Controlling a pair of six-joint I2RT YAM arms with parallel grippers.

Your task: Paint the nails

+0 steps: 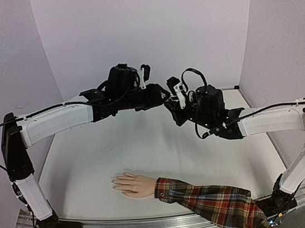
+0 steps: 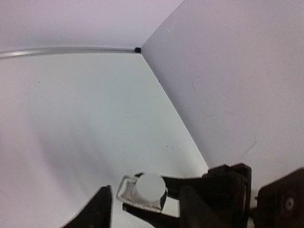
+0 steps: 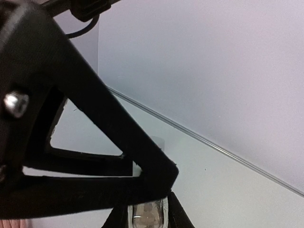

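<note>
Top external view: a pale, skin-coloured, spread-fingered hand (image 1: 129,183) lies flat on the matte white table (image 1: 145,143), near its front aluminium rail (image 1: 156,225), red plaid sleeve (image 1: 220,203) trailing right; its nails (image 1: 116,182) are barely resolved. Well above it, the right gripper (image 3: 148,216) is clamped on a small clear bottle (image 2: 127,189) with a round white cap (image 2: 151,186); the left gripper (image 2: 145,209) straddles that cap, jaws apart. The nails are probably stiff and smooth, to be brushed, not grasped; the hand looks light and may slide, so steady it at the wrist (image 1: 151,186). Lilac walls (image 1: 146,25) enclose three sides.
</note>
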